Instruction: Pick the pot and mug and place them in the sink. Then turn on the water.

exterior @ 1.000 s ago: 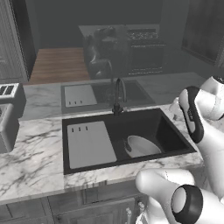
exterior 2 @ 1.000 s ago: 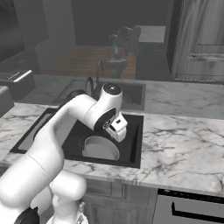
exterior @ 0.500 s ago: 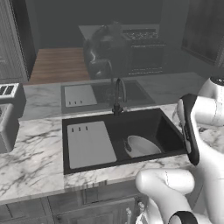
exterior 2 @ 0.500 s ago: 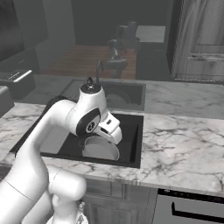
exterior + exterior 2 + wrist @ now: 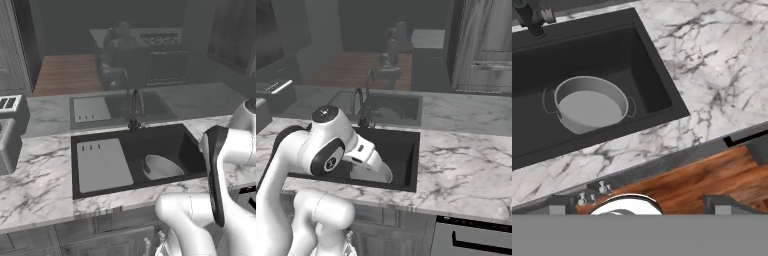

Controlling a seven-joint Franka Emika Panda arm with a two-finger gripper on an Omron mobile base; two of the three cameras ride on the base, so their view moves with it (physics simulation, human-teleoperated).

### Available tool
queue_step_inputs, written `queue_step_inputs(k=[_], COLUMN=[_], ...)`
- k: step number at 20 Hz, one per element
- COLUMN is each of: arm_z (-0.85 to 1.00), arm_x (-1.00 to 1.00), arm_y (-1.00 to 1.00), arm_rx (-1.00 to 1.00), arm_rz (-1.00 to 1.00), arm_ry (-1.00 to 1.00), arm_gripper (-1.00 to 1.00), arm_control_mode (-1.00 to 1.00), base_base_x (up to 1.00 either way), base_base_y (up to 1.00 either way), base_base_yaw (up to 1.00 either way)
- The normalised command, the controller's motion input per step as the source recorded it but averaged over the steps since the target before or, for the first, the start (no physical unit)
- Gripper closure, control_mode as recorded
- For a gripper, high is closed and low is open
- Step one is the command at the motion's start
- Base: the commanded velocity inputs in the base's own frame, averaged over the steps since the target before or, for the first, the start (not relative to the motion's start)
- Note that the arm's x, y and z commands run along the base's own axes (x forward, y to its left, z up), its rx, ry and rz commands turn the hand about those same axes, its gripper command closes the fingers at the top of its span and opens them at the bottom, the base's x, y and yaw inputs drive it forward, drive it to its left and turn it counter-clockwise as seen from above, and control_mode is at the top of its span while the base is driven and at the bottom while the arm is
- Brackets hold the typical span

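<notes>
Hand view: 1 pot [image 5: 589, 107] in 1 sink [image 5: 657, 95], gripper jaws apart, empty.

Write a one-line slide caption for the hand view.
Looking down from the hand: the grey metal pot sits in the black sink, bordered by the marble counter.

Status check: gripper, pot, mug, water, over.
Gripper open, nothing held. Pot upright in the sink. No stream at the faucet. Mug not sighted.
</notes>
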Motion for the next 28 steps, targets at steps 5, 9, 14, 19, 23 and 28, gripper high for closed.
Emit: queue_step_inputs(k=[5, 9, 14, 19, 23, 28], arm_z=[0.27, 0.03, 0.0, 0.0, 0.0, 0.0], arm_x=[-0.48, -0.16, 0.0, 0.0, 0.0, 0.0], arm_y=[0.34, 0.16, 0.0, 0.0, 0.0, 0.0], arm_rx=[0.0, 0.0, 0.0, 0.0, 0.0, 0.0], arm_rz=[0.07, 0.05, 0.0, 0.0, 0.0, 0.0], arm_ry=[-0.04, 0.0, 0.0, 0.0, 0.0, 0.0], arm_gripper=[-1.0, -1.0, -1.0, -1.0, -1.0, -1.0], arm_control_mode=[-1.0, -1.0, -1.0, -1.0, 1.0, 1.0], base_base_x=[0.0, 0.0, 0.0, 0.0, 0.0, -0.85], base_base_y=[0.0, 0.0, 0.0, 0.0, 0.0, -0.44], base_base_yaw=[0.0, 0.0, 0.0, 0.0, 0.0, -0.09])
